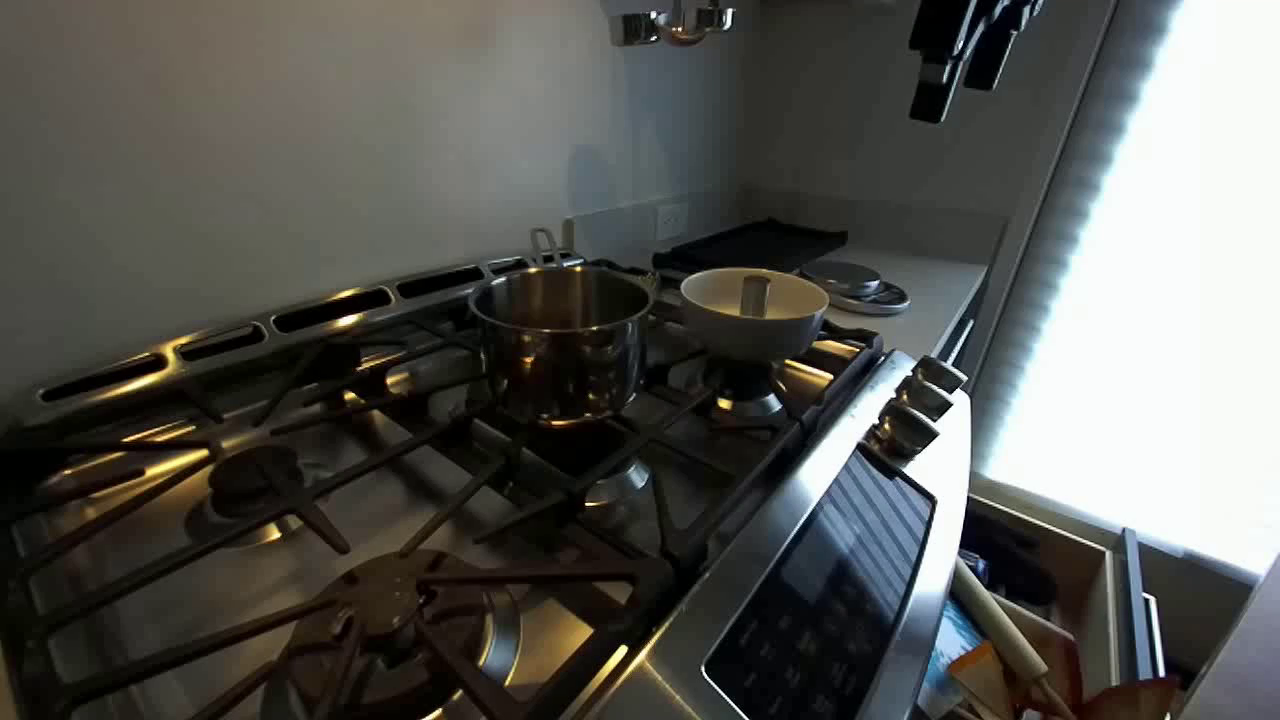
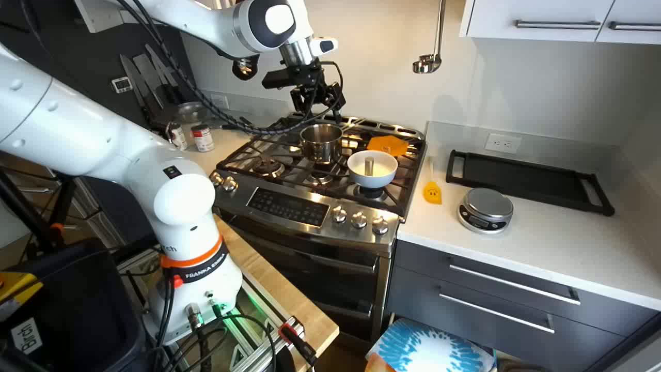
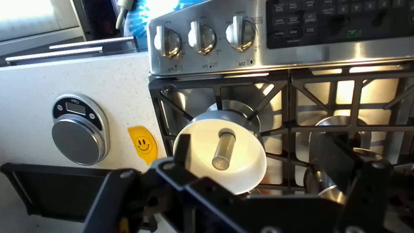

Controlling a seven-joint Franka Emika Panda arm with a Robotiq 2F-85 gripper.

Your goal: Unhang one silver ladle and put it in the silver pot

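The stove (image 2: 304, 258) fills the middle of the scene, and the white arm (image 2: 98, 139) reaches over it from the near left. At the arm's end the claw (image 3: 258, 145) hangs in mid-air, its jaws spread wide and empty, clear of the things below. The silver pot (image 2: 320, 150) stands upright on the stove, left of a white bowl (image 2: 373, 182). The silver ladle (image 2: 439, 39) hangs cup down by the far wall (image 2: 382, 77), right of the claw and well apart from it. A short metal cylinder (image 2: 368, 166) stands in the bowl.
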